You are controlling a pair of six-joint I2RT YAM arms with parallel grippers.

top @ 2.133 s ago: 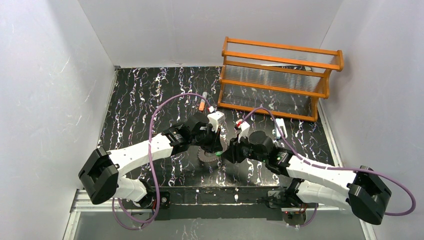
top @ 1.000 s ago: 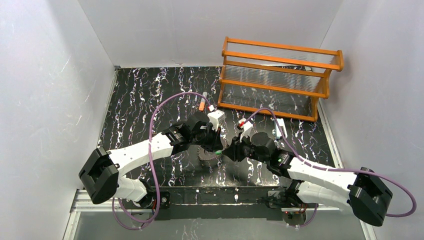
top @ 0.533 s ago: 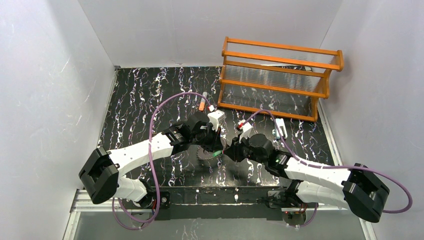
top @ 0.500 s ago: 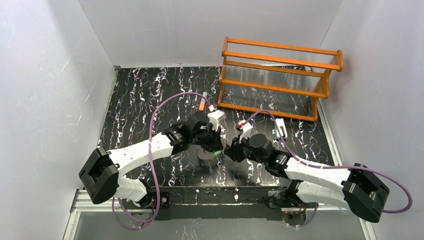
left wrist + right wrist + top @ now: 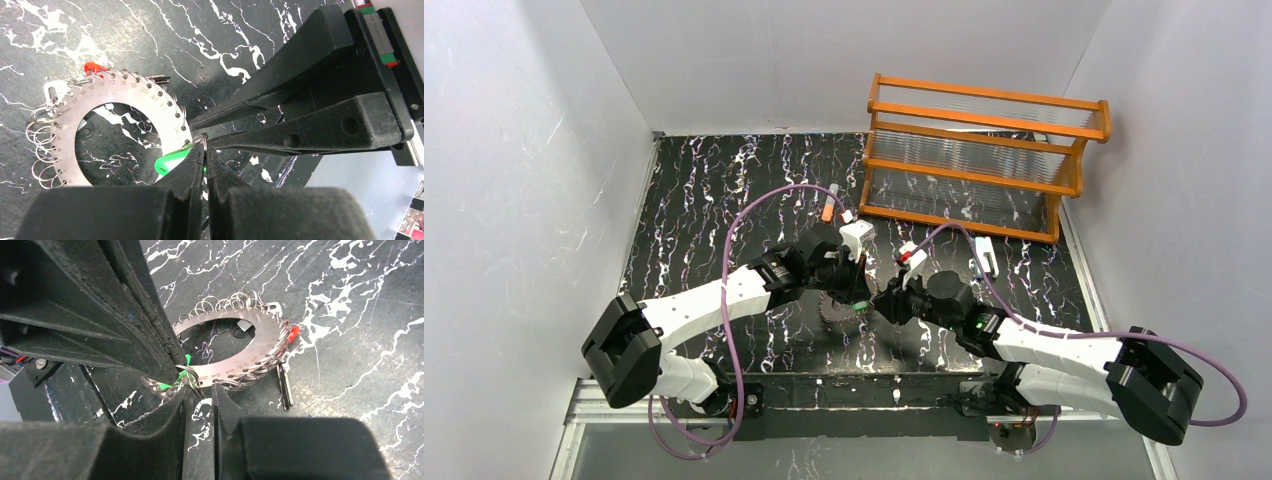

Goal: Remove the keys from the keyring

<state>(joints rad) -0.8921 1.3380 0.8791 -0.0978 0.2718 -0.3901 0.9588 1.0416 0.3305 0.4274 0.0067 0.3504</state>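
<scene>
Left gripper fingers together — tips at small green tag-like key on toothed grey metal keyring. Right gripper fingers slightly apart — grip unclear.

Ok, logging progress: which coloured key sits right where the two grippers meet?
The green key, at the keyring's edge where the left gripper and right gripper meet; the red key sits on its far side.

The top view looks down from above and behind the arm bases, taking in the whole worktop from afar. The left wrist view looks along the left fingers and the right along the right fingers. Both sit close above the worktop, facing each other. All three views share the keyring.
</scene>
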